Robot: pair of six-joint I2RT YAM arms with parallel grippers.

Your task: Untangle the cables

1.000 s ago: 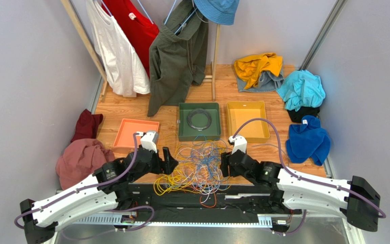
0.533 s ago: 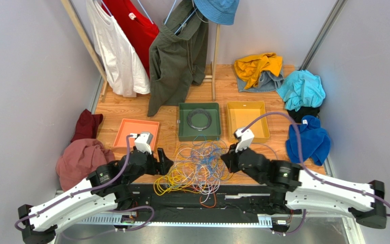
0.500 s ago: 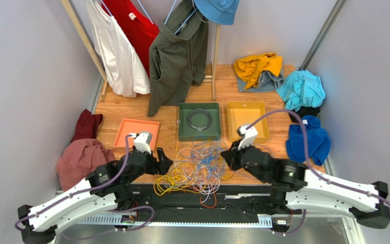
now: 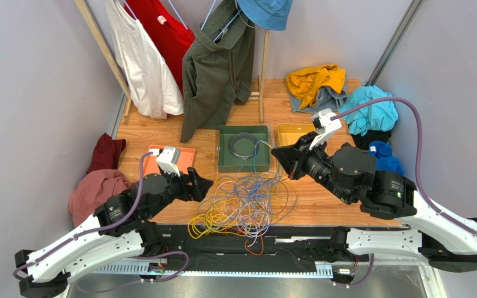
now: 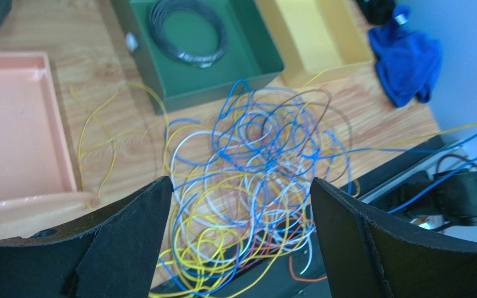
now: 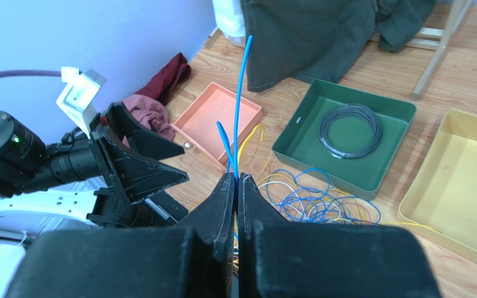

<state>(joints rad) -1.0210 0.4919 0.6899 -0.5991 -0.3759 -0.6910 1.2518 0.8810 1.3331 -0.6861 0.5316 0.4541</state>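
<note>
The cables (image 4: 241,205) lie in a tangled heap of yellow, blue, white and orange wires on the wooden table, near its front edge. My right gripper (image 4: 282,158) is raised above the heap's far right side, in front of the green tray. In the right wrist view my right gripper (image 6: 236,177) is shut on a thin blue cable (image 6: 241,93), which sticks out past the tips. A blue strand runs taut from the heap to that gripper. My left gripper (image 4: 200,185) hovers at the heap's left edge; in the left wrist view the left gripper (image 5: 241,181) is open over the cables (image 5: 253,167) with nothing between its fingers.
A green tray (image 4: 225,162) holding a black coil (image 4: 243,144) stands behind the heap. A salmon tray (image 4: 187,154) is to its left and a yellow tray (image 4: 291,133) to its right. Clothes hang on a rack (image 4: 213,68) at the back, with more clothing at both table sides.
My right gripper has shut on a blue cable and risen up and back from the heap, pulling a strand taut. The left arm lifted slightly, still open.
</note>
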